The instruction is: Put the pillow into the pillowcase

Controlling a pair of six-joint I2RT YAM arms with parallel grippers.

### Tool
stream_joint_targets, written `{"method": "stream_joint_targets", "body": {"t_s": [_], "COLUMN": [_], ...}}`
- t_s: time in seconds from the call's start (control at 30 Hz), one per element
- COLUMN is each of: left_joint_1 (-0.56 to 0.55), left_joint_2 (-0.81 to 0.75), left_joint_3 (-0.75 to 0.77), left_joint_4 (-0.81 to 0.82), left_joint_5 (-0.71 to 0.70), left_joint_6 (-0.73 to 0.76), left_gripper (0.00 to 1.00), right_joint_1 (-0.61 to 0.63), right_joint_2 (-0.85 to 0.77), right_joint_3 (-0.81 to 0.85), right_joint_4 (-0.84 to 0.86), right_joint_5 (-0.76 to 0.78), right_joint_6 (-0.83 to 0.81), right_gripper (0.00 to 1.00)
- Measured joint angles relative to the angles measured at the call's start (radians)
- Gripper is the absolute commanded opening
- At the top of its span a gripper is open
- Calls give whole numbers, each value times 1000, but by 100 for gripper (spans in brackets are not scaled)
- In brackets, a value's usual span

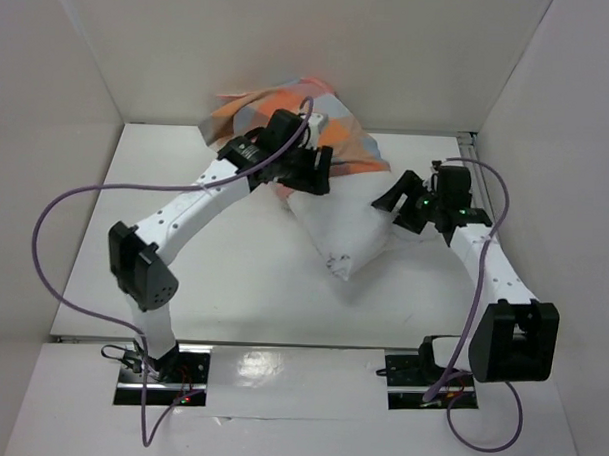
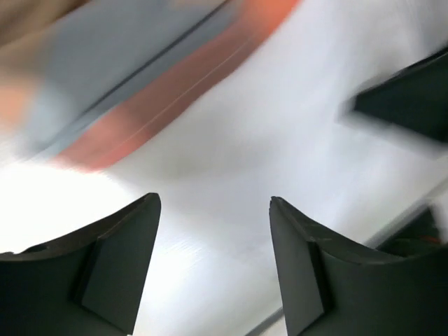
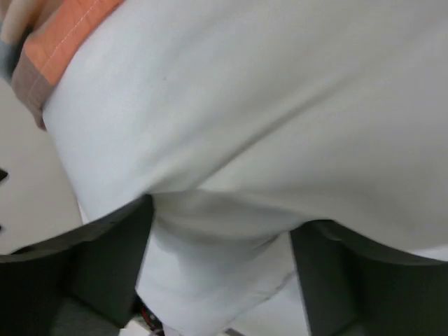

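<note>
Top: pillow (image 1: 339,239) on table (image 1: 183,274), far end covered by pillowcase (image 1: 338,129).
Left wrist, blurred: we see left gripper (image 2: 213,203) gaping, empty, above pillow.
Right wrist: right gripper (image 3: 220,210) spread, pillow bulging between; whether pinched, unclear.

White table (image 1: 232,286); plain white panels (image 1: 291,47) behind, left, right; soft even light.

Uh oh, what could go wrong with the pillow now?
The left gripper is open, holding nothing, so the pillowcase could slip off the pillow, which mostly sticks out. Pillow cloth bunches between the fingers of the right gripper; pulling away might drag the pillow out.
</note>
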Motion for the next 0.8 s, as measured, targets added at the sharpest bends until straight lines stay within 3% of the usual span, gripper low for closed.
{"method": "stream_joint_targets", "body": {"t_s": [0.07, 0.1, 0.23, 0.4, 0.63, 0.8], "left_joint_1": [6, 11, 38, 54, 68, 104], "left_joint_2": [-123, -176, -305, -325, -259, -168], "left_joint_3": [-182, -262, -573, -866, -893, -880], "left_joint_4": [40, 45, 175, 356, 599, 729], "left_joint_5": [-114, -156, -273, -312, -263, -214], "left_joint_6": [34, 45, 89, 88, 131, 151], "left_gripper": [76, 85, 89, 85, 93, 90], "right_joint_1": [-57, -80, -137, -159, -161, -161], "right_joint_2": [-6, -10, -24, -51, -58, -58], "right_joint_3": [24, 40, 101, 117, 133, 144], "right_joint_4": [-45, -67, -135, -187, -211, -222], "right_joint_5": [3, 7, 39, 48, 30, 23], "right_joint_6": [-32, -45, -100, -137, -161, -168], "right_gripper": [98, 99, 99, 99, 99, 99]}}
